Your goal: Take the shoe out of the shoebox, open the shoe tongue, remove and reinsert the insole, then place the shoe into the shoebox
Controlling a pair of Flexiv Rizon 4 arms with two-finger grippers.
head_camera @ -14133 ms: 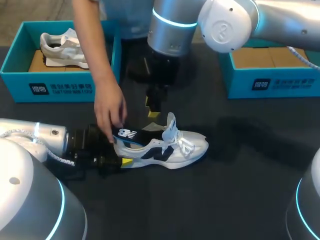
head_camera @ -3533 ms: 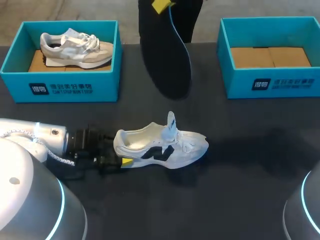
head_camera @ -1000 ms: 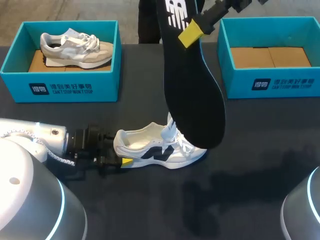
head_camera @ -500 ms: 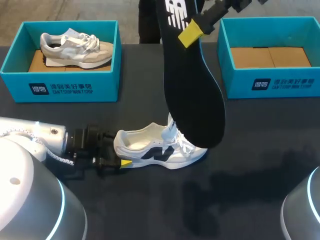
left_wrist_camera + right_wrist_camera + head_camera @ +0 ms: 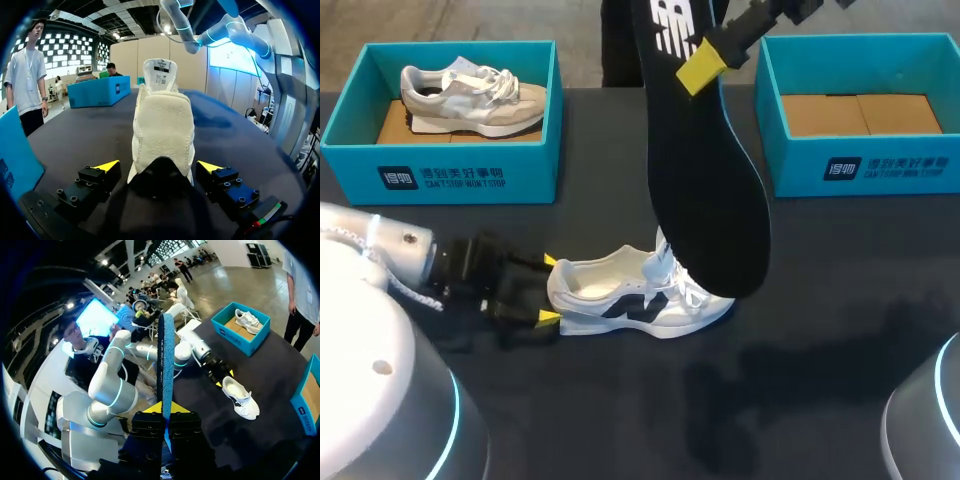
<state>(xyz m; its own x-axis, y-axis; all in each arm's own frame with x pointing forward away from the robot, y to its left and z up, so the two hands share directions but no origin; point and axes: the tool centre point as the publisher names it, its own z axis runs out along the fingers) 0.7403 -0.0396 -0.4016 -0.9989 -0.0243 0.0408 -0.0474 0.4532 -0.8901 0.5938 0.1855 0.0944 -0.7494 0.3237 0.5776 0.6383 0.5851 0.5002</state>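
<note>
A white shoe (image 5: 640, 295) with dark side marks lies on the black table, toe to the right, tongue raised. My left gripper (image 5: 546, 290) is open at its heel, one yellow tip on each side and clear of it. The left wrist view shows the heel (image 5: 162, 130) between the spread fingers (image 5: 106, 165) with gaps on both sides. High above the table, my right gripper (image 5: 705, 62) is shut on the black insole (image 5: 705, 170), which hangs down over the shoe's toe. From the right wrist view the insole (image 5: 165, 360) stands edge-on out of the gripper (image 5: 165, 409), the shoe (image 5: 241, 397) far below.
A teal shoebox (image 5: 440, 165) at the back left holds a second, greyish shoe (image 5: 470, 98). Another teal shoebox (image 5: 860, 165) at the back right has only a cardboard floor inside. Dark bare tabletop (image 5: 800, 380) lies in front of the shoe.
My left gripper has opened off the shoe's heel, its tips spreading wide, and the arm has shifted a little. The right arm and the insole have moved up and to the side.
</note>
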